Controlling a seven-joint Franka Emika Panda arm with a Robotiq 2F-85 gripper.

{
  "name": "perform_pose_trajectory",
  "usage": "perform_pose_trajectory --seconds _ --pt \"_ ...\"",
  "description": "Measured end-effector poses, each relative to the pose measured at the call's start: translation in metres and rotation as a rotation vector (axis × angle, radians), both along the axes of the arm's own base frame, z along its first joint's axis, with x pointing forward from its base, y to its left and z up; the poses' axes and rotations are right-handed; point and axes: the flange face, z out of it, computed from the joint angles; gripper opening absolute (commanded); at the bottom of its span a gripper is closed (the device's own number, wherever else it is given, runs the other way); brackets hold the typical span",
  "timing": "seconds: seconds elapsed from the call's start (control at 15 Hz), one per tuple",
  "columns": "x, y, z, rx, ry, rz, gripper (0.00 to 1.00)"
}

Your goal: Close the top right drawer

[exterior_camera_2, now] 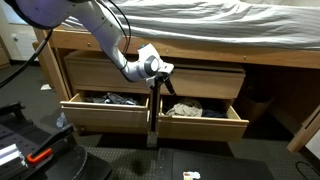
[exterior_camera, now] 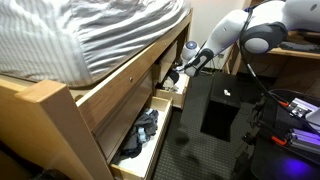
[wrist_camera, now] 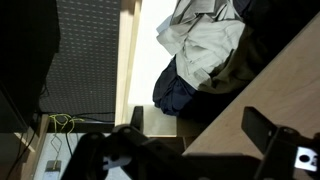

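The bottom right drawer [exterior_camera_2: 203, 124] is a light-wood box that stands pulled out under the bed, with pale and dark blue cloth [wrist_camera: 200, 50] in it. It shows in both exterior views, farther from the camera in one [exterior_camera: 172, 99]. My gripper [exterior_camera_2: 160, 72] hangs just above the drawer's corner next to the other drawer, close to the bed's wooden side. In the wrist view the gripper [wrist_camera: 198, 120] is open, its dark fingers [wrist_camera: 262, 130] spread apart with nothing held. A slanted light-wood panel [wrist_camera: 225, 115] lies between them, and the drawer's front edge [wrist_camera: 129, 60] runs along the left.
A second light-wood drawer [exterior_camera_2: 100, 113] with dark grey clothes [exterior_camera: 140, 132] also stands open beside it. A black box [exterior_camera: 222, 108] sits on the dark carpet near the arm. Cables and equipment [exterior_camera: 296, 108] lie on the floor. The striped mattress [exterior_camera: 90, 35] overhangs the drawers.
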Motion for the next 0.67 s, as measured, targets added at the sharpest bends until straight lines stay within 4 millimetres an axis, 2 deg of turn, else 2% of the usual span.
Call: perform_pose_trajectory --seconds 0.2,0.33,0.67 --pt "0.004 0.017 0.000 0.014 -0.009 0.022 1.00" --pt "0.006 0.024 0.006 0.045 -0.090 0.079 1.00" --pt "-0.001 0.039 0.072 0.029 -0.292 0.390 1.00"
